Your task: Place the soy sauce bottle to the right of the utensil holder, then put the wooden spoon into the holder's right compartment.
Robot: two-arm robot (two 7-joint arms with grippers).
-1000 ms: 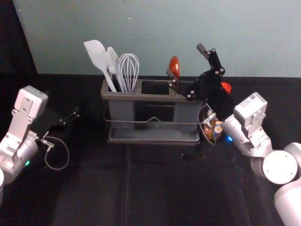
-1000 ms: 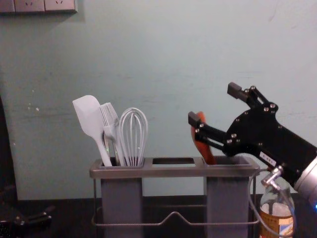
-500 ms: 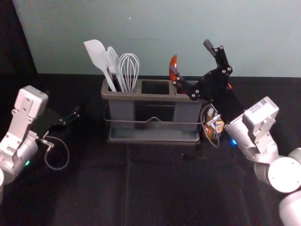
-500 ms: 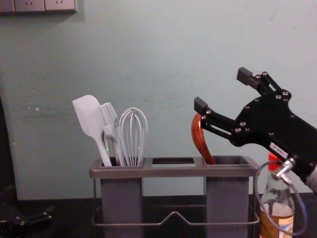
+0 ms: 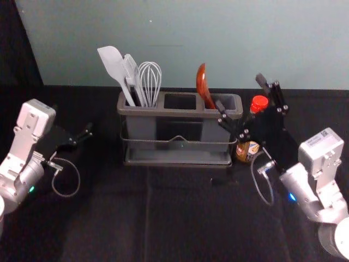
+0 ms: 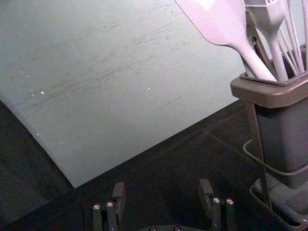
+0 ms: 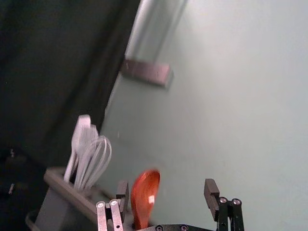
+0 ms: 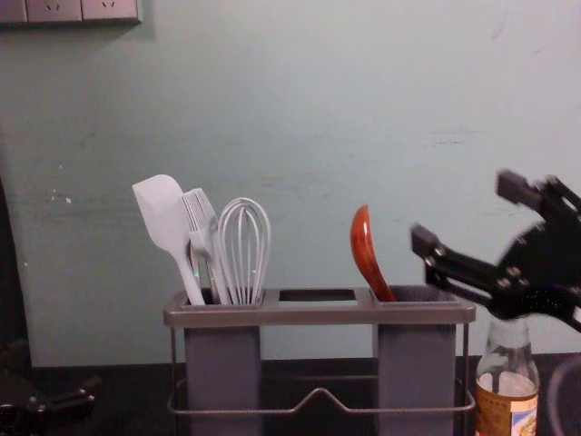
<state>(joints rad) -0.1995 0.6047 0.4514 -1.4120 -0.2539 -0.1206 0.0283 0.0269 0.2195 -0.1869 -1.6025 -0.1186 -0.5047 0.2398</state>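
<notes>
In the head view, your right gripper [image 5: 240, 93] is hovering beside the right end of the utensil holder [image 5: 180, 113], with its jaws standing wide apart and gripping nothing. The chest view is showing it higher than the holder's rim, to the right of the wooden spoon [image 8: 364, 250]. That spoon is standing bowl-up in the right compartment [image 5: 231, 101], leaning left. Your soy sauce bottle [image 5: 248, 150] is standing upright just beside the holder, on its right, partly hidden by the right arm. The silicone spatula [image 5: 112, 64], brush [image 5: 131, 71] and whisk [image 5: 150, 79] are resting in the left compartment. Your left gripper [image 5: 82, 134] is waiting left of the holder, spread wide and holding nothing.
</notes>
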